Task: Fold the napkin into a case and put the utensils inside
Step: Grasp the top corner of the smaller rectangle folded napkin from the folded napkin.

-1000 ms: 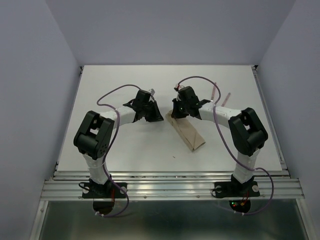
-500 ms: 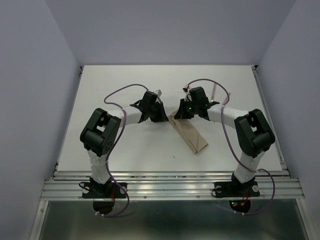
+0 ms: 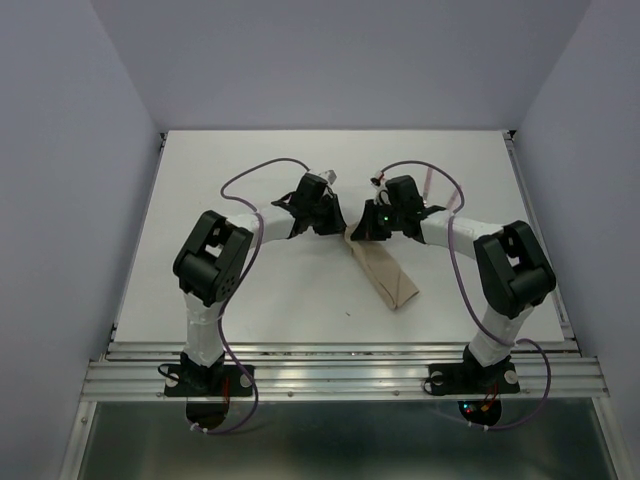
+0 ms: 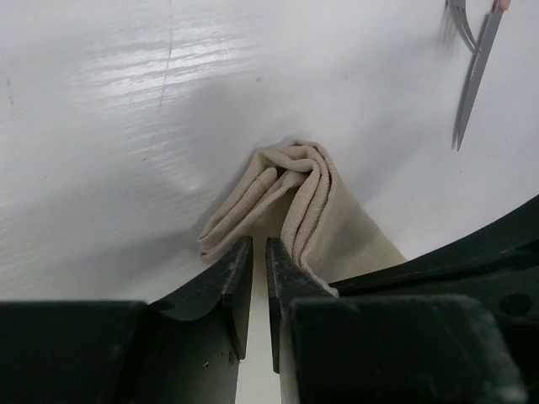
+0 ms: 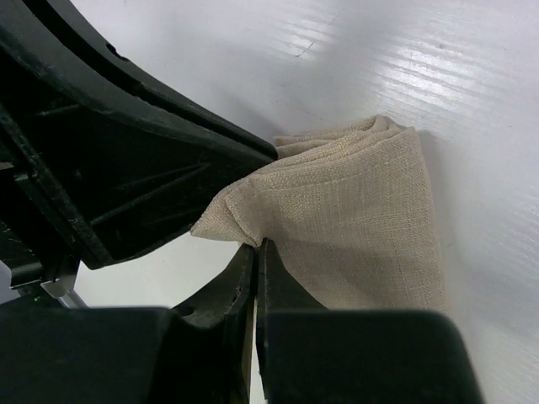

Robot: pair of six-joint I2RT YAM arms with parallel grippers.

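— Napkin [image 3: 386, 273] first: how do our fingers sit on it?

— Our right gripper [image 5: 255, 252] has its jaws pressed together. An edge of the top layer looks nipped between the tips and stands up in a small peak. Our left gripper [image 4: 255, 252] shows only a thin slit between its jaws, with the tips right at the cloth's edge. We cannot tell whether a layer is caught in there.

— And which way does the napkin run from them?

— Back toward our bases. It is folded to a narrow layered strip on the table [image 3: 250, 290]. Both grippers meet at its far end, close beside each other, the left one on the left side and the right one on the right. The long axis slants from that end toward the near right, so most of the strip lies on the side of our right arm [image 3: 510, 270].

— Anything in the case yet?

— Nothing that we can see. The utensils [image 3: 428, 182] lie on the table at the far right, well apart from the strip. From the left wrist we see their metal ends close together.

— So who fetches them?

— We judge the right arm nearer. The coming move turns on the layered end under our fingers. If that is the mouth, the utensils must go in along the strip's slant.
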